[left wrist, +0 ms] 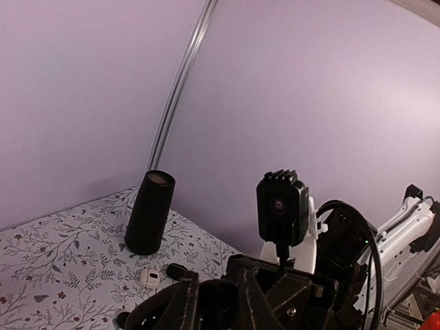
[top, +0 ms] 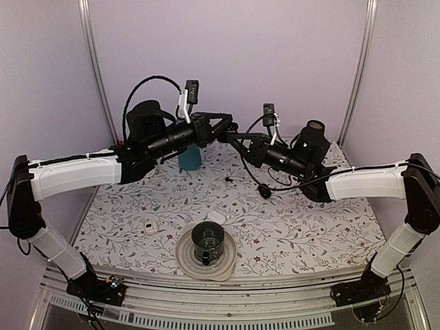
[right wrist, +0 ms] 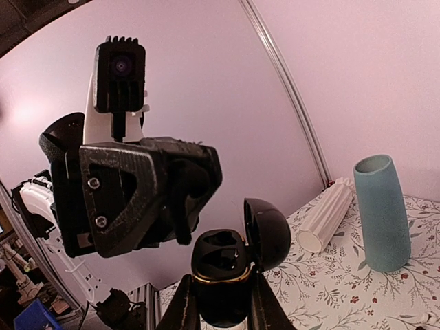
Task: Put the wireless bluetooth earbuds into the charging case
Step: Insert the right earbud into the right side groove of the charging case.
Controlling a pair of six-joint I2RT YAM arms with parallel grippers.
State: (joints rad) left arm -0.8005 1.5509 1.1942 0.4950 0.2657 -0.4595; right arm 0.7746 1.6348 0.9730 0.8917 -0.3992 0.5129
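Observation:
My right gripper point(right wrist: 220, 280) is shut on the black charging case point(right wrist: 221, 258) and holds it upright. The case's lid point(right wrist: 269, 234) is swung open and gold trim rings its mouth. My left gripper point(right wrist: 187, 196) hangs just above and left of the open case. It is shut on a dark hook-shaped earbud point(right wrist: 181, 223) whose tip points down at the cavity. From the left wrist view that dark piece point(left wrist: 220, 302) sits between the fingers point(left wrist: 173, 302). The two grippers point(top: 234, 134) meet in mid-air over the far middle of the table. A tiny black piece point(top: 229, 179) lies on the cloth below them.
A teal vase point(top: 190, 158) stands under the left arm and a black cylinder point(top: 314, 134) behind the right arm. A white ribbed tube point(right wrist: 326, 216) lies beside the vase. Near the front are a dark cup on a plate point(top: 187, 256) and white pieces point(top: 150, 227) point(top: 216, 216).

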